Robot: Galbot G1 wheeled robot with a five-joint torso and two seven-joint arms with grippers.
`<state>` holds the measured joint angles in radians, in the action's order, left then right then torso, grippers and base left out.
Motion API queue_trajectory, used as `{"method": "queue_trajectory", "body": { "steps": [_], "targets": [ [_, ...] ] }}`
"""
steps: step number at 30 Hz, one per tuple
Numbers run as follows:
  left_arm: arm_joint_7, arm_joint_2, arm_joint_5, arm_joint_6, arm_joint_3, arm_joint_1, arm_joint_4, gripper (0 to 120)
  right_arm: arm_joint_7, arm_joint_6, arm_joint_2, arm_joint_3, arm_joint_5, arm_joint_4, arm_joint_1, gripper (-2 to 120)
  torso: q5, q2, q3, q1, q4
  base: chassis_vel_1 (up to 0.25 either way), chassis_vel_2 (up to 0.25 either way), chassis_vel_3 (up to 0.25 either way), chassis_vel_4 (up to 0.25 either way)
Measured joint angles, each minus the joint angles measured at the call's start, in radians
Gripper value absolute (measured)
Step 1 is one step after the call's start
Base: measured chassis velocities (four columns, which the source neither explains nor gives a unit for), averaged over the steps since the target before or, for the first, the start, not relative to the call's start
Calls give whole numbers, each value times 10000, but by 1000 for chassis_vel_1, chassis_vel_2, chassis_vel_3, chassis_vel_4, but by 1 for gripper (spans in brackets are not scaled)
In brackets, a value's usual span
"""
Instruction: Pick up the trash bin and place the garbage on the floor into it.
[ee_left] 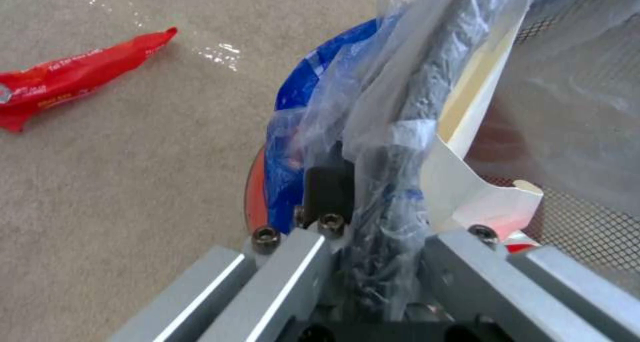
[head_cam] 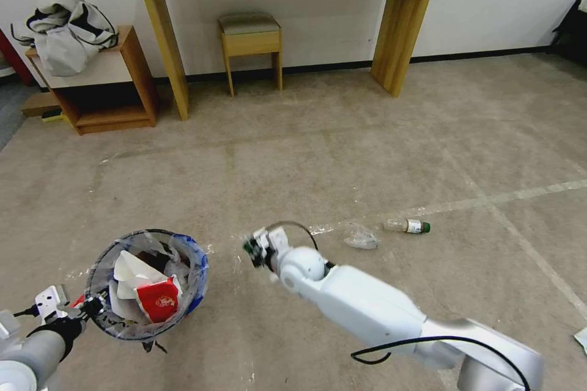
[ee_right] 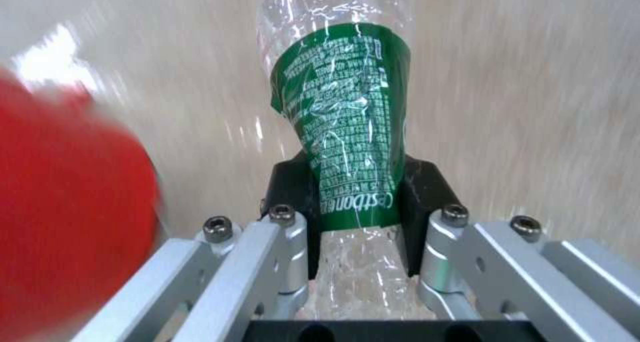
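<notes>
Left end effector (ee_left: pixel 373 232) clamped on the bag-lined rim of the trash bin (head_cam: pixel 147 284), held off the floor at the robot's left; red wrapper and white paper inside. Right end effector (ee_right: pixel 357 202) closed on a clear bottle with green label (ee_right: pixel 347 147), just right of the bin. Second bottle (head_cam: pixel 408 226) and crumpled clear plastic (head_cam: pixel 361 237) lie on the floor beyond; a red wrapper (ee_left: pixel 63 77) lies beside the bin.

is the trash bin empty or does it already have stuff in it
Not empty. The trash bin, held at its rim by the left tool, already holds white paper and a red wrapper.
</notes>
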<state>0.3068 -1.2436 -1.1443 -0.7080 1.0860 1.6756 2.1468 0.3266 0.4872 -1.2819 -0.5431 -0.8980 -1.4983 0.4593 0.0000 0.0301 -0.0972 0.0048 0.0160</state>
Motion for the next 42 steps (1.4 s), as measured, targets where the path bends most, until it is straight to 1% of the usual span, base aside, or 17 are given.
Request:
{"method": "queue_trajectory", "body": {
  "steps": [2, 4, 7, 8, 9, 11, 12, 13, 14, 16, 17, 19, 20, 21, 28, 30, 42],
  "targets": [
    [11, 22, -20, -10, -12, -2, 25, 0, -47, -279, 127, 121, -26, -446, -135, 19, 0, 0, 1, 0, 1, 0, 0, 0, 0],
    [58, 62, -117, -33, -49, 0, 97, 0, -259, -904, 276, 284, -126, -1177, -450, 19, 0, 0, 1, 0, 0, 0, 0, 0, 0],
    [73, 82, -151, -49, -71, 5, 134, 0, -381, -1201, 312, 315, -200, -1475, -608, 19, 0, 0, 1, 0, 0, 0, 0, 0, 0],
    [83, 107, -183, -67, -92, 13, 167, 0, -571, -1705, 344, 299, -247, -1787, -820, 19, 0, 0, 1, 0, 0, 0, 0, 0, 0],
    [83, 107, -183, -67, -92, 13, 167, 0, -571, -1705, 344, 299, -247, -1787, -820, 19, 0, 0, 1, 0, 0, 0, 0, 0, 0],
    [109, 138, -273, -109, -134, 38, 244, 0, -1096, -2696, 344, 198, -214, -2214, -1218, 19, 0, 0, 1, 0, -1, 0, 0, 0, 0],
    [109, 138, -273, -109, -134, 38, 244, 0, -1096, -2696, 344, 198, -214, -2214, -1218, 19, 0, 0, 1, 0, -1, 0, 0, 0, 0],
    [128, 151, -332, -130, -152, 53, 279, 0, -1368, -3127, 309, 141, -152, -2298, -1397, 19, 0, 0, 1, 0, 0, 0, 0, 0, 0],
    [128, 151, -332, -130, -152, 53, 279, 0, -1368, -3127, 309, 141, -152, -2298, -1397, 19, 0, 0, 1, 0, 0, 0, 0, 0, 0],
    [159, 185, -428, -174, -185, 57, 329, 0, -1866, -3985, 196, -103, -48, -2320, -1734, 19, 0, 0, 0, 0, -1, 0, 0, 0, 0],
    [159, 185, -428, -174, -185, 57, 329, 0, -1866, -3985, 196, -103, -48, -2320, -1734, 19, 0, 0, 0, 0, -1, 0, 0, 0, 0],
    [196, 215, -544, -211, -212, 53, 406, 0, -2253, -4746, 14, -388, -72, -2202, -1986, 19, 0, 0, 0, 0, 0, 0, 0, 0, 0],
    [196, 215, -544, -211, -212, 53, 406, 0, -2253, -4746, 14, -388, -72, -2202, -1986, 19, 0, 0, 0, 0, 0, 0, 0, 0, 0],
    [216, 231, -592, -235, -237, 53, 457, 0, -2425, -5228, -145, -597, -166, -2127, -2128, 19, 0, 0, 1, 0, 0, 0, 0, 0, 0],
    [249, 266, -653, -270, -291, 55, 573, 0, -2863, -6011, -592, -1210, -486, -1914, -2478, 19, -1, -1, 1, 0, -1, 0, 0, 0, 0],
    [275, 268, -701, -274, -304, 53, 627, 0, -3043, -6396, -758, -1681, -692, -1736, -2593, 19, -1, 0, 0, 0, -1, 0, 0, 0, 0],
    [355, 314, -873, -281, -300, 74, 787, 0, -3962, -7354, -955, -2647, -859, -1078, -2496, 19, -1, 0, 1, 0, -1, 0, 0, 0, 0]
  ]
}}
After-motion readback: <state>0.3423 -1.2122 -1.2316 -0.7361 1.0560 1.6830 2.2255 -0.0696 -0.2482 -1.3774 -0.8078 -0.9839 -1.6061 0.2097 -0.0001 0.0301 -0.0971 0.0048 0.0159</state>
